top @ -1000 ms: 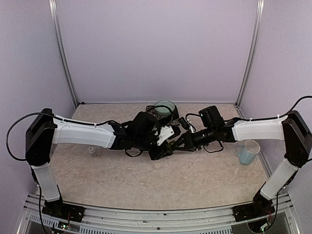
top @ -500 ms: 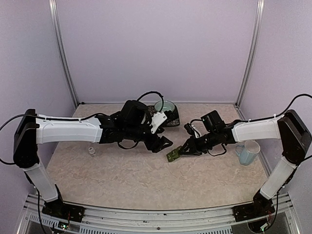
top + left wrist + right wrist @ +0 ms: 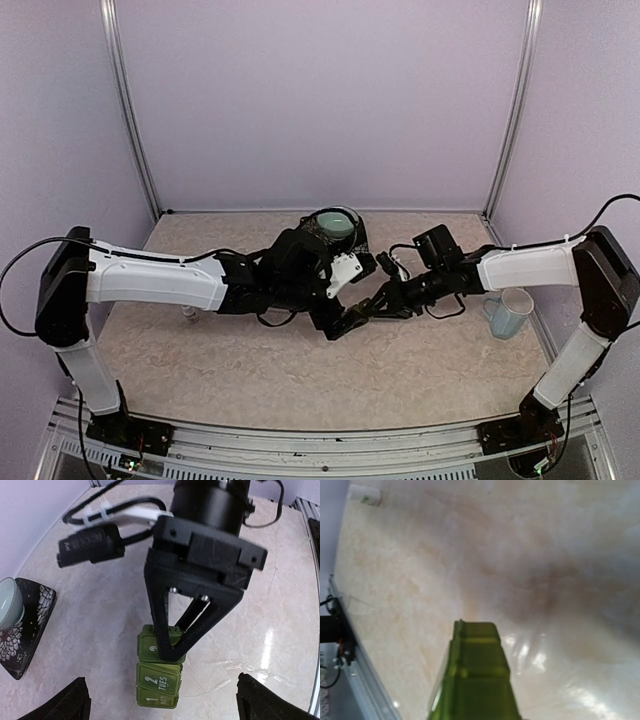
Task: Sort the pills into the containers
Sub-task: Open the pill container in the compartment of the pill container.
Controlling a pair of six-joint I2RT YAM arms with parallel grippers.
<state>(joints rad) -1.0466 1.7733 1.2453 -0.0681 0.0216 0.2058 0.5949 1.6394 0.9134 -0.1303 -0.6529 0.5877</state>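
Note:
The containers (image 3: 157, 675), a dark green strip of three joined lidded compartments marked with numbers and days, are held lids up above the table. My right gripper (image 3: 170, 652) is shut on the strip's far end compartment. In the right wrist view the containers (image 3: 477, 675) run out from the bottom edge, blurred. My left gripper (image 3: 172, 700) hovers over the strip, open wide, with a dark fingertip (image 3: 75, 700) well to either side. In the top view the left gripper (image 3: 335, 320) and right gripper (image 3: 365, 308) meet at mid-table. No pills show.
A teal bowl (image 3: 337, 222) sits on a dark patterned saucer (image 3: 25, 625) at the back centre. A pale blue mug (image 3: 510, 312) stands at the right edge. A small white object (image 3: 188, 312) lies on the left. Cables hang from both wrists.
My left gripper has opened from about half open to wide. It pulled back toward the bowl, then came down over the strip again. The right gripper stayed shut on the strip.

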